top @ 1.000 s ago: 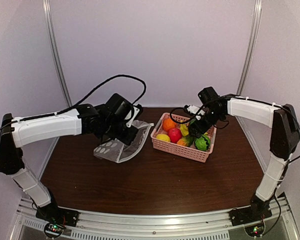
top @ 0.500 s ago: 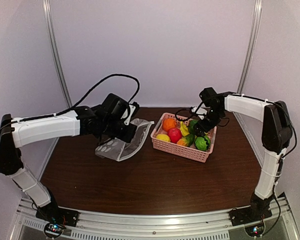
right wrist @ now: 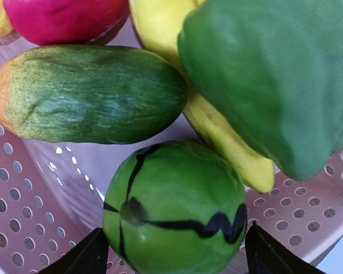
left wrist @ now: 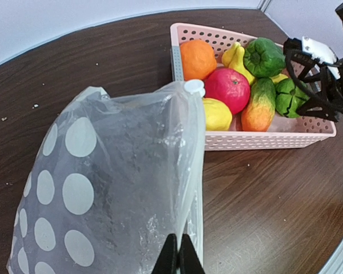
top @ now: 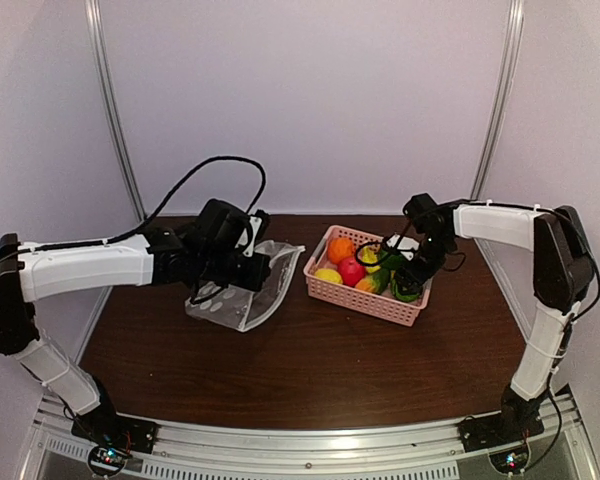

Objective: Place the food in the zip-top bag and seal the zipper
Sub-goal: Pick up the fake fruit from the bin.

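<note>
My left gripper (left wrist: 179, 254) is shut on the edge of the zip-top bag (left wrist: 114, 182), clear with white dots, and holds it up off the table beside the basket. The zipper's white slider (left wrist: 193, 87) sits at the far end of the mouth. The food lies in the pink basket (top: 365, 297): an orange (left wrist: 198, 58), a red apple (left wrist: 227, 90), a lemon (left wrist: 216, 113), a green pepper (right wrist: 274, 85), a banana (right wrist: 228, 142) and a green-orange cucumber (right wrist: 91, 94). My right gripper (right wrist: 174, 254) is open and reaches down into the basket. Its fingers straddle a green striped ball (right wrist: 177, 205), close to both its sides.
The basket stands at the back right of the dark wooden table (top: 310, 370). White walls and metal rails close in the back and sides. A black cable loops over the left arm (top: 90, 265).
The right gripper has dropped into the basket's right end, over the green ball, and narrowed a little. The left arm has turned slightly in place with the bag.
</note>
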`<control>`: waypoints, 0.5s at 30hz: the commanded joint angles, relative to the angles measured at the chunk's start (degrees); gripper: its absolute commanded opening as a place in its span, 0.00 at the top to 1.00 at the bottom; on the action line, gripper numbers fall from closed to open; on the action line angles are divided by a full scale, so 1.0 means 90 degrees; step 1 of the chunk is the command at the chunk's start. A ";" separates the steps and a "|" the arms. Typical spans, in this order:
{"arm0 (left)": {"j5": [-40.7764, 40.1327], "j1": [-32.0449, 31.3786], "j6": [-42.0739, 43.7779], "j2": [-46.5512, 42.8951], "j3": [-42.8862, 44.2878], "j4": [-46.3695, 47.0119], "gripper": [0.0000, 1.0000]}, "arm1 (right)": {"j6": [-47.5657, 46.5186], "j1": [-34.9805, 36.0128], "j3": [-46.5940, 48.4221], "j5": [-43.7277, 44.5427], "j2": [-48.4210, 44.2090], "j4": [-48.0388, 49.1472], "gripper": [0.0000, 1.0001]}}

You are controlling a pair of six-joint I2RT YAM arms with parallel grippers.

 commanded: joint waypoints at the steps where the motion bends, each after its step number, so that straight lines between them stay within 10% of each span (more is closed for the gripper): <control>1: 0.0011 0.0001 -0.0207 -0.0350 -0.0100 0.0419 1.00 | -0.0175 0.0002 -0.0341 -0.0074 -0.0293 -0.0052 0.19; 15: 0.0096 -0.0084 -0.0051 -0.0635 0.0182 0.0040 1.00 | 0.0042 -0.0001 -0.0186 -0.0536 -0.1291 0.0209 0.46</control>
